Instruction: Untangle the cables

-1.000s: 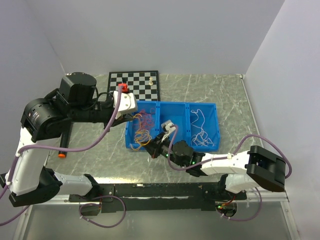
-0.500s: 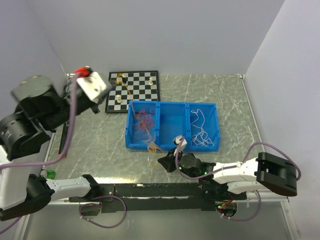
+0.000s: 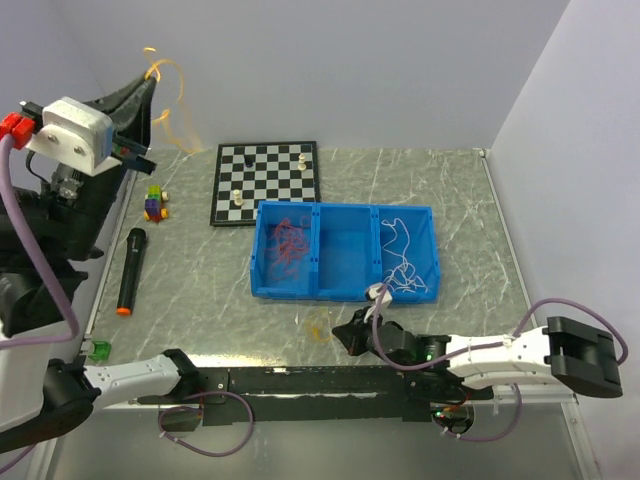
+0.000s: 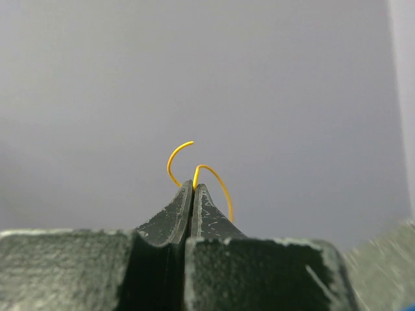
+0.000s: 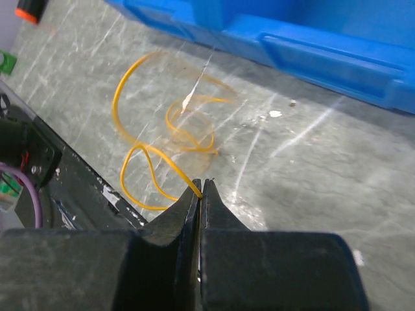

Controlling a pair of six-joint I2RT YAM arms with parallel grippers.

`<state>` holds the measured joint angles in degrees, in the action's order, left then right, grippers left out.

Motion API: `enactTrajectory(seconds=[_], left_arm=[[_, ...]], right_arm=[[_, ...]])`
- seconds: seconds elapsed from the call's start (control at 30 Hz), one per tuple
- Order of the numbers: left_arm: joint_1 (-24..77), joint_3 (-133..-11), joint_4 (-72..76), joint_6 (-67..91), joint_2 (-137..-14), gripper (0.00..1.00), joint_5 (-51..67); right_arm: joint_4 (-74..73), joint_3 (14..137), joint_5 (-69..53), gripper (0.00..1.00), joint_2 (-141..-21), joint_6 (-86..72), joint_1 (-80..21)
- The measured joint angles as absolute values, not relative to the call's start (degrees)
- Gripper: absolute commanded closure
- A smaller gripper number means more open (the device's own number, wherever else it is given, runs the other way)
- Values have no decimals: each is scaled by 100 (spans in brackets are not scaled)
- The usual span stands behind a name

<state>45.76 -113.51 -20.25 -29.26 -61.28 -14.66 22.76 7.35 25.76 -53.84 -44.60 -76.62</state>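
Up at the far left, my left gripper (image 4: pixel 192 188): raised well above the table (image 3: pixel 460 210), fingers pressed together on a thin orange cable (image 4: pixel 220 184).
Orange cable: it comes out of my fingertips in two short arcs and curls in the air against the grey wall, touching nothing else that I can see.
My right gripper (image 5: pixel 201 188): low at the near edge of the table, just in front of the blue bin (image 3: pixel 345 293), fingers closed on the end of a yellow cable (image 5: pixel 117 97).
Yellow cable: it runs from my fingertips into loose loops just over the table, between the bin's front wall and the black rail; part of it is blurred, so I cannot tell whether it touches the table.
Blue bin: three compartments side by side, in the middle of the table.
Red cables (image 3: pixel 290 242): bunched in the left compartment.
White cables (image 3: pixel 402 262): spread through the right compartment.
Chessboard (image 3: pixel 270 185): behind the bin, its near corner just beside the bin's far left corner, a few pieces standing on it.
Black stick with an orange tip (image 3: pixel 130 270): lying on the table, well left of the bin.
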Motion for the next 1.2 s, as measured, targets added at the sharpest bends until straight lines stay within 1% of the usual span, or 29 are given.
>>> enactTrajectory(seconds=[0.13, 0.23, 0.33, 0.43, 0.57, 0.63, 0.7, 0.8, 0.93, 1.1, 1.2], left_arm=[[4580, -11137, -1098, -3159, -6222, 98, -2016], [4580, -11410, -1190, -3205, -6372, 97, -1968], [4580, -11201, -1514, -3181, -6265, 98, -1653], [4580, -10715, -1859, -3146, -6027, 98, -1417], [4580, -10374, -2370, -3085, -5896, 99, -1076], [4580, -10322, -2644, -3087, -5896, 99, -921], [4580, -10320, -2869, -3096, -5911, 99, -812], [4580, -10245, -3100, -3135, -5867, 99, -674], [4580, -10145, -3308, -3197, -5723, 99, -534], [4580, -10073, -3529, -3218, -5612, 99, -427], [4580, -10079, -3632, -3218, -5634, 99, -419]], right_arm=[[2062, 550, 2742, 100, -4932, -4615, -7664], [1826, 451, 2810, 100, -4696, -4659, -7673], [1459, 574, 2908, 100, -4431, -4493, -7675], [1022, 1061, 3044, 100, -4185, -4167, -7679], [624, 2115, 3275, 100, -4003, -3535, -7609], [552, 2558, 3277, 100, -4005, -3253, -7402], [499, 2921, 3179, 100, -4071, -2991, -6949], [392, 3299, 3013, 100, -4429, -2626, -6278], [266, 3728, 2711, 100, -5229, -2397, -5769], [-150, 4141, 2453, 100, -6493, -2401, -5376], [-508, 4287, 2438, 100, -6908, -2526, -5238]])
